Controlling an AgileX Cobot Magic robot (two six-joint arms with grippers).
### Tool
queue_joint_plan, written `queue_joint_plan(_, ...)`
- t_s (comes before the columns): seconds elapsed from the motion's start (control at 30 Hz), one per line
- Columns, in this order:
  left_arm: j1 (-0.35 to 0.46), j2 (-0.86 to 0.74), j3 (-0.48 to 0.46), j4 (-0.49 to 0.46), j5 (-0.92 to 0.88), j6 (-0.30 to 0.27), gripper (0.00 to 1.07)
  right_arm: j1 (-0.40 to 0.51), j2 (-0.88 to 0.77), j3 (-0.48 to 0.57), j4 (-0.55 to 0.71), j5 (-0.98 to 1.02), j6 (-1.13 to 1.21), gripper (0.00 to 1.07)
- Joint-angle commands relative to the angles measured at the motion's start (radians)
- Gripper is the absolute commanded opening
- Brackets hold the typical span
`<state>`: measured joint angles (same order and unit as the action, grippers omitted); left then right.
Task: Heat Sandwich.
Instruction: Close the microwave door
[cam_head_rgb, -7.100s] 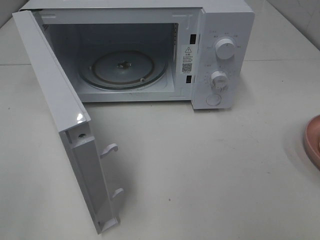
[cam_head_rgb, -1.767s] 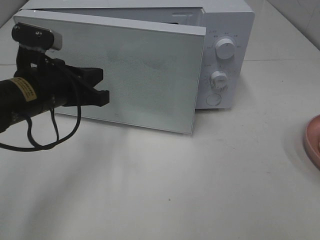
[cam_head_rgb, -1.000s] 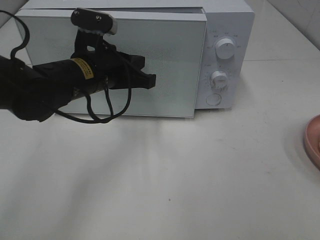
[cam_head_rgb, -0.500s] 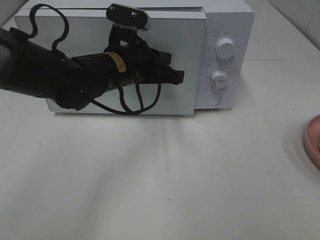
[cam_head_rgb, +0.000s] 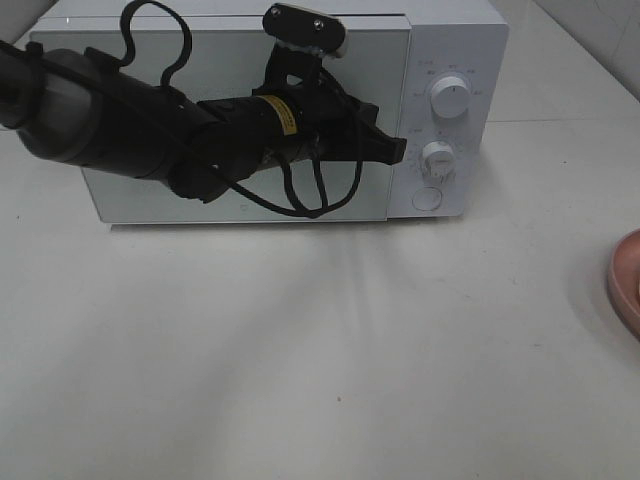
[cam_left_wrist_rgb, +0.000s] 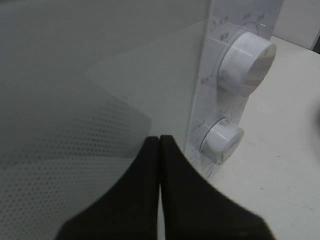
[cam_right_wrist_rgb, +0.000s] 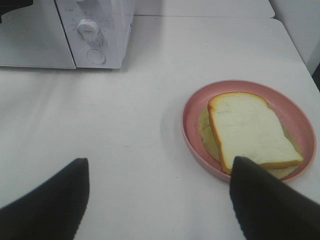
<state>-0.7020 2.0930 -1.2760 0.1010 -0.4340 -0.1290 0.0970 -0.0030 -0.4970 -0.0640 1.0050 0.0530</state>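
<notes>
Our left gripper (cam_head_rgb: 392, 150) is clenched, its fingers (cam_left_wrist_rgb: 150, 165) pressed together with nothing between them, and its tip sits at the door (cam_head_rgb: 150, 70) of the microwave (cam_head_rgb: 455, 40), near the edge beside the dials (cam_left_wrist_rgb: 247, 62). We see that door lying flush with the front. Our right gripper (cam_right_wrist_rgb: 157, 200) hangs released above the table (cam_right_wrist_rgb: 125, 120), jaws wide apart. Before it, well apart from the microwave, the sandwich (cam_right_wrist_rgb: 247, 130) rests on its plate (cam_right_wrist_rgb: 192, 107).
</notes>
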Motion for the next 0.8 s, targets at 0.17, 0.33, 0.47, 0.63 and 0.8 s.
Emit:
queue_joint_plan(0.17, 0.021, 0.043, -0.092, -0.095, 0.005, 0.017, 0.0, -0.001, -0.029, 0.001, -0.004, -0.009, 0.001, 0.75)
queue_joint_plan(0.33, 0.021, 0.043, -0.092, -0.094, 0.004, 0.017, 0.0, -0.001, -0.029, 0.001, -0.004, -0.009, 0.001, 0.75)
queue_joint_plan(0.47, 0.021, 0.041, -0.09, -0.092, 0.004, 0.017, 0.0, -0.001, -0.029, 0.001, -0.004, -0.009, 0.001, 0.75)
queue_joint_plan(0.63, 0.021, 0.036, -0.088, -0.092, 0.01, 0.017, 0.0, -0.001, -0.029, 0.001, -0.004, -0.009, 0.001, 0.75)
queue_joint_plan(0.8, 0.014, 0.028, -0.084, -0.092, 0.032, 0.017, 0.0, -0.001, -0.029, 0.001, -0.004, -0.009, 0.001, 0.75)
